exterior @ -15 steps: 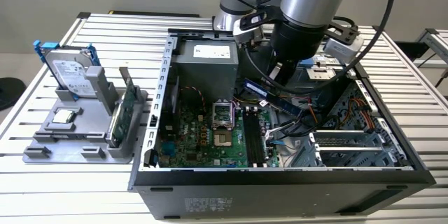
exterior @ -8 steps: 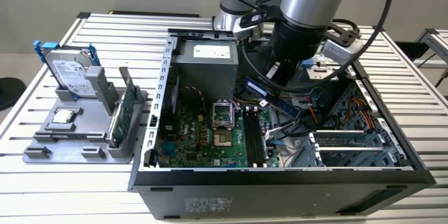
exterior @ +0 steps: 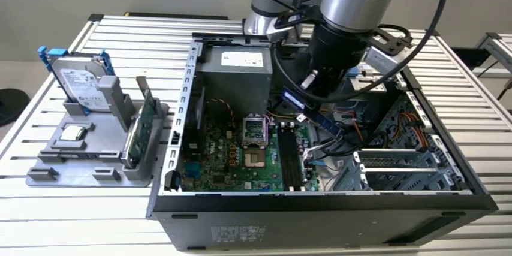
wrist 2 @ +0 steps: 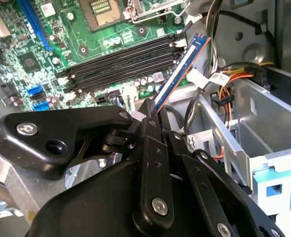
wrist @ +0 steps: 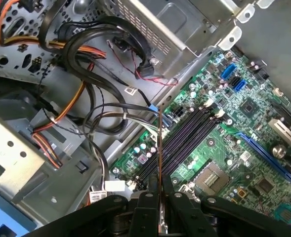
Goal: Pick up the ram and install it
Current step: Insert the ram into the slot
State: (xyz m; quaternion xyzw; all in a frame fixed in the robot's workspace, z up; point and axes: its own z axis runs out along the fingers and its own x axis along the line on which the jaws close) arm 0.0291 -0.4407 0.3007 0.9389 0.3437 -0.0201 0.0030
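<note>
Black and matte, my fingers sit closest to the lens in both wrist views, jointed links pinned with bright screws, clenched on the ram. That ram is a thin stick with a blue face, seen nearly edge-on in the first wrist view, and it hangs tilted above the memory slots without touching them. Those slots are long, dark, parallel channels with pale clips at their ends, set in the glossy green motherboard, which is crowded with small silver capacitors. Just beside the slots lies the square metal CPU socket. On the other side of the slots, bundles of black, orange and yellow cables loop over perforated grey sheet metal.

From the exterior view, the computer case lies open on its side, black outside and bare steel within, my arm reaching down into it with the ram over the slots. Beside the case, toward the exterior view's left, a grey plastic holder stands on the bench, carrying an upright silver hard drive with blue rails and a green expansion card on edge. Ribbed aluminium slats make up the bench, and beyond it the floor looks pale and plain.
</note>
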